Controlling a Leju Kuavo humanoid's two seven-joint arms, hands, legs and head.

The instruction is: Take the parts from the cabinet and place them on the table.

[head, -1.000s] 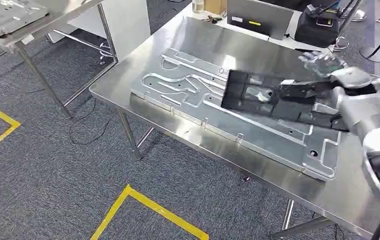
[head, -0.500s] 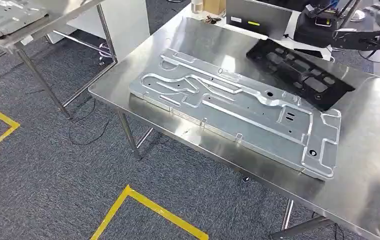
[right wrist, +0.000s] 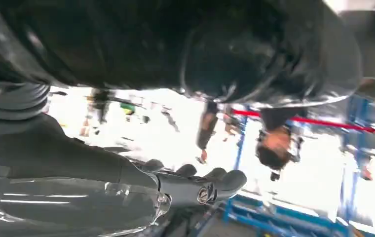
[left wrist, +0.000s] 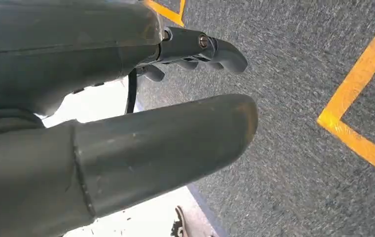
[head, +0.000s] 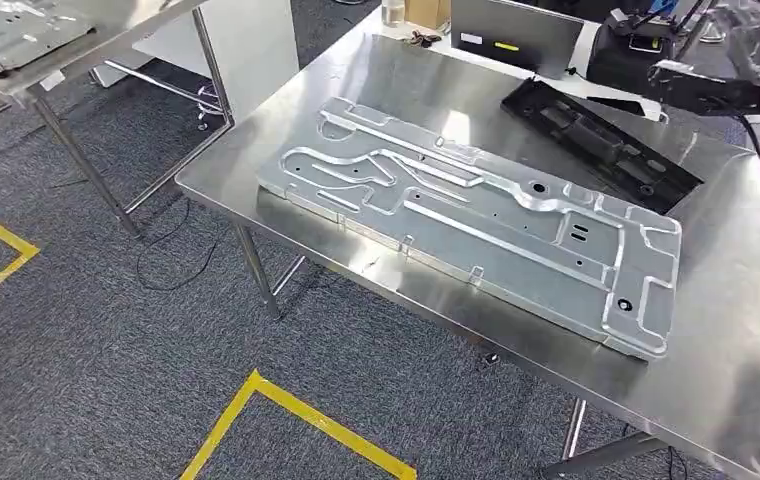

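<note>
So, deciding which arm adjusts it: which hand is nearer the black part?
Right. The right hand is raised beside the black part; the left hand hangs over the floor.

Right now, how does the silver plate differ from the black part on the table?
The silver plate is bright bare metal; the black part is dark and matte. The plate is clearly larger and fills the middle of the table; the black part is narrower and lies beyond it, near the far edge. Both are long, lie flat and run in much the same diagonal direction.
</note>
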